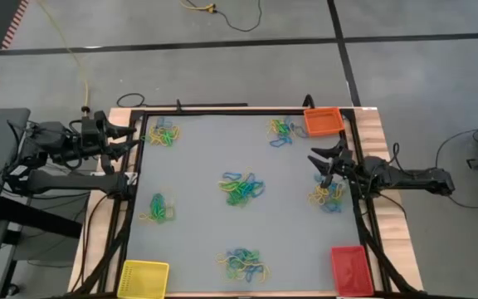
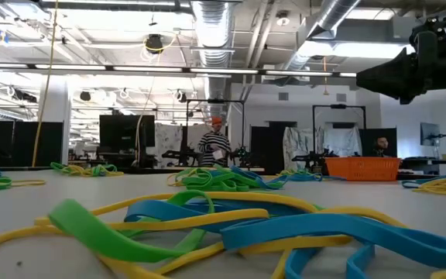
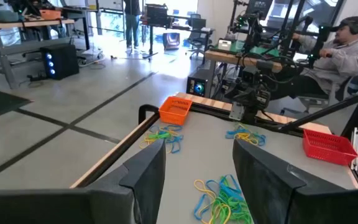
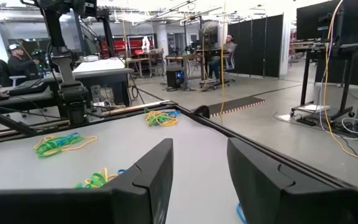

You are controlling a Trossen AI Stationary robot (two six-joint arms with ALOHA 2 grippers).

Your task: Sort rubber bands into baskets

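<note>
Right gripper (image 1: 322, 159), fingers parted and empty, is held just beside a rubber band pile (image 1: 328, 196) lying slightly nearer; left gripper (image 1: 131, 138), likewise parted, is parked at the far-left edge.

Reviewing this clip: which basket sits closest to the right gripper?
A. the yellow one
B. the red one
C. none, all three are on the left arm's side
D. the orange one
D: in the high view the orange basket sits at the table corner just beyond the right gripper.
</note>
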